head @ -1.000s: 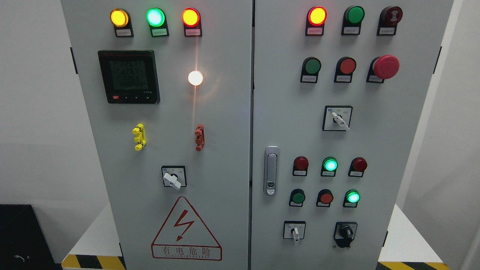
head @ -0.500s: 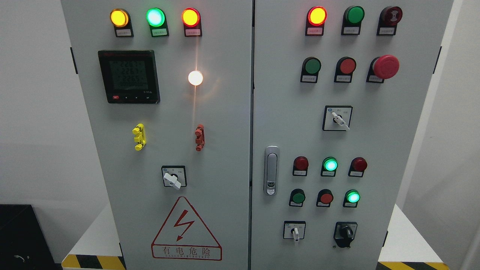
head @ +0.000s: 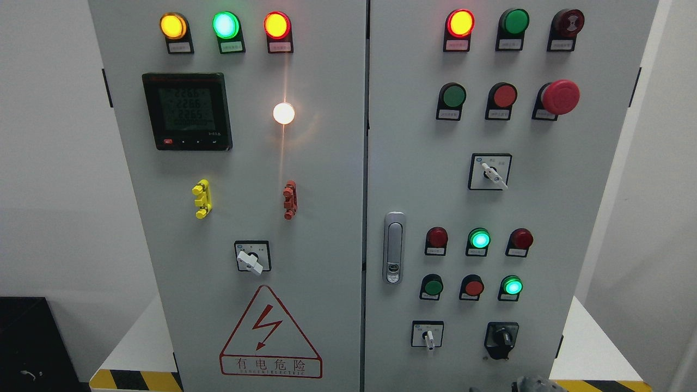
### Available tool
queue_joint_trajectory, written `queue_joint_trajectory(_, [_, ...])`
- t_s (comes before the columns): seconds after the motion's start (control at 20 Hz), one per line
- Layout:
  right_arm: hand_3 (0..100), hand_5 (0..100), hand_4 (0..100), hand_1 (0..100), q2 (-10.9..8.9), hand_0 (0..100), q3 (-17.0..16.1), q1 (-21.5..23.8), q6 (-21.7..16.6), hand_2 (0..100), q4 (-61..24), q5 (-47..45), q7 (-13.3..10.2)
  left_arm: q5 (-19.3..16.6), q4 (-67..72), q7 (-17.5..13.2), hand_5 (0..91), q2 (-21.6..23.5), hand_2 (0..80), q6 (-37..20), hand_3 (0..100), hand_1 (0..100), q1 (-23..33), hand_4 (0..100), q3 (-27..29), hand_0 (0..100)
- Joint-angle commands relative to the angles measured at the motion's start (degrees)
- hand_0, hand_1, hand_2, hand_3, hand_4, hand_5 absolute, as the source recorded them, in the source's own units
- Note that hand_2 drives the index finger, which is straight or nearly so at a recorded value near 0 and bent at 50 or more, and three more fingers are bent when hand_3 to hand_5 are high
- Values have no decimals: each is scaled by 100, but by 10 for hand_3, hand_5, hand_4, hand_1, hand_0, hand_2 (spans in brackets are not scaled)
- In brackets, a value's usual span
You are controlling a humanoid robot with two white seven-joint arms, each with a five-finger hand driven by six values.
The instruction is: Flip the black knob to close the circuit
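Observation:
The black knob (head: 501,338) sits at the lower right of the grey cabinet's right door (head: 414,179), its handle pointing roughly straight up. A grey piece of my right hand (head: 532,384) just shows at the bottom edge, below and slightly right of the knob and apart from it. Too little of it is visible to tell how it is held. My left hand is out of view.
A white-handled selector switch (head: 428,335) sits left of the knob, with lit green lamps (head: 512,286) above it. The door handle (head: 393,247) is on the right door's left edge. The left door carries a meter (head: 187,111), lamps and a warning triangle (head: 270,333).
A grey part of my right hand has risen into view at the bottom edge under the black knob. The panel itself looks the same apart from the meter's digits.

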Motion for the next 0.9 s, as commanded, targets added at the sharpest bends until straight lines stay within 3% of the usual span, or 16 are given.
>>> queue_joint_trajectory(0.0, [1000, 987, 966, 3, -36, 0, -18, -225, 44, 922, -50, 139, 80, 0, 0, -1, 0, -8, 0, 0, 0, 556, 35, 0, 0, 120])
queue_joint_trajectory(0.15, [1000, 987, 964, 4, -80, 0, -36, -296, 53, 921, -7, 236, 221, 0, 0, -1, 0, 1, 0, 0, 0, 556, 35, 0, 0, 120])
queue_joint_trajectory(0.65, [1000, 987, 962, 6, -159, 0, -80, -560, 114, 925, 134, 236, 247, 0, 0, -1, 0, 0, 0, 0, 0, 556, 35, 0, 0, 120])
queue_joint_trajectory(0.85, [1000, 987, 962, 7, -194, 0, -89, -595, 123, 924, 99, 245, 379, 0, 0, -1, 0, 1, 0, 0, 0, 556, 35, 0, 0, 120])
